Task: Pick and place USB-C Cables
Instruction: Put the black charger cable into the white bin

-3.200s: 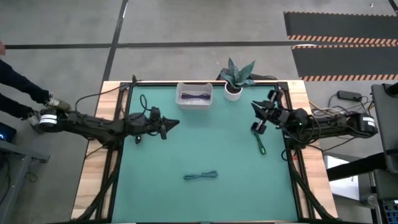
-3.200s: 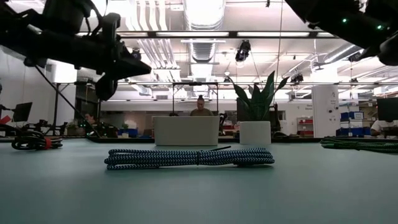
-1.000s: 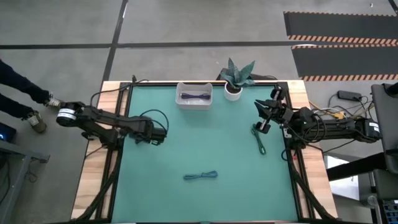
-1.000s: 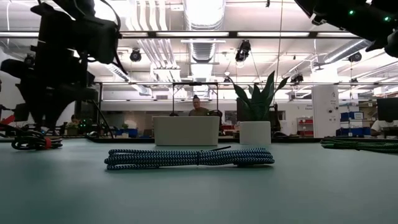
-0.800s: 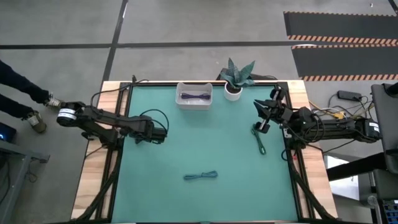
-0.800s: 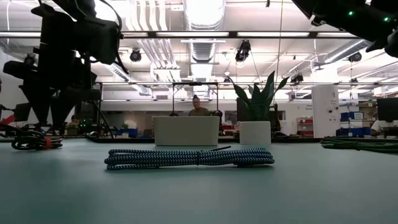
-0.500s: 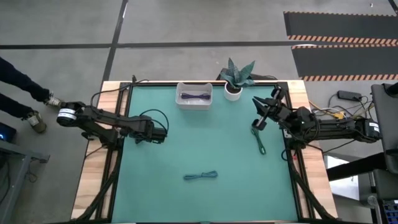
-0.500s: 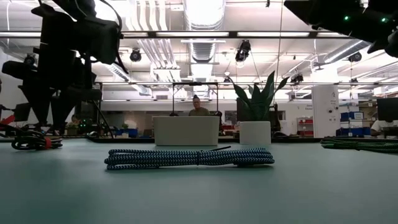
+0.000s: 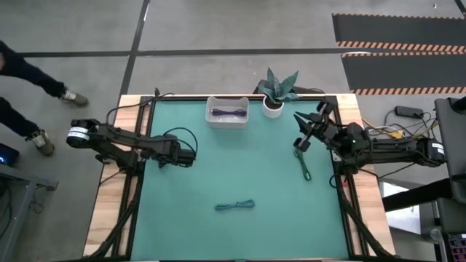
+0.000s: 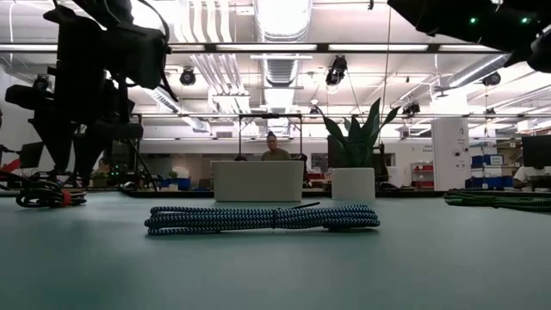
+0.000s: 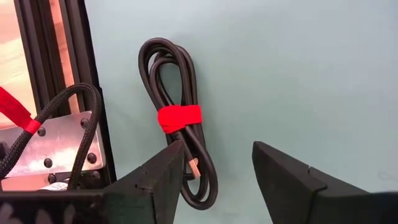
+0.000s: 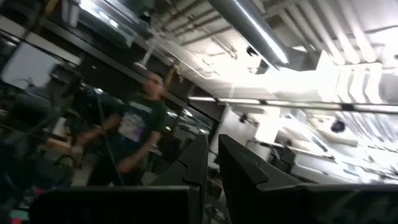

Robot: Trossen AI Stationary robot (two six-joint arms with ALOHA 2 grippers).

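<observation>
A teal-blue USB-C cable [image 9: 234,206] [image 10: 263,218] lies coiled flat on the green mat near the front middle. A green one [image 9: 305,166] [image 10: 499,201] lies at the right. A dark blue one [image 9: 228,111] rests inside the white bin [image 9: 211,120] at the far edge. My left gripper [image 9: 191,155] [image 11: 217,180] hangs open at the table's left side, pointing down just over a black coiled cable with a red strap [image 11: 180,118]. My right gripper [image 9: 300,135] [image 12: 212,162] is shut, holds nothing, and is raised above the green cable, tilted upward into the room.
A potted plant [image 9: 279,87] [image 10: 355,146] stands right of the bin at the far edge. Black frame rails [image 11: 68,93] run along the left side by the black coil. A person [image 9: 29,73] walks on the floor beyond the left edge.
My left gripper has opened and moved down and across, turning, to just over the black coil. My right gripper has rolled and tipped a little, staying raised above the green cable. The person left of the table has stepped along the floor.
</observation>
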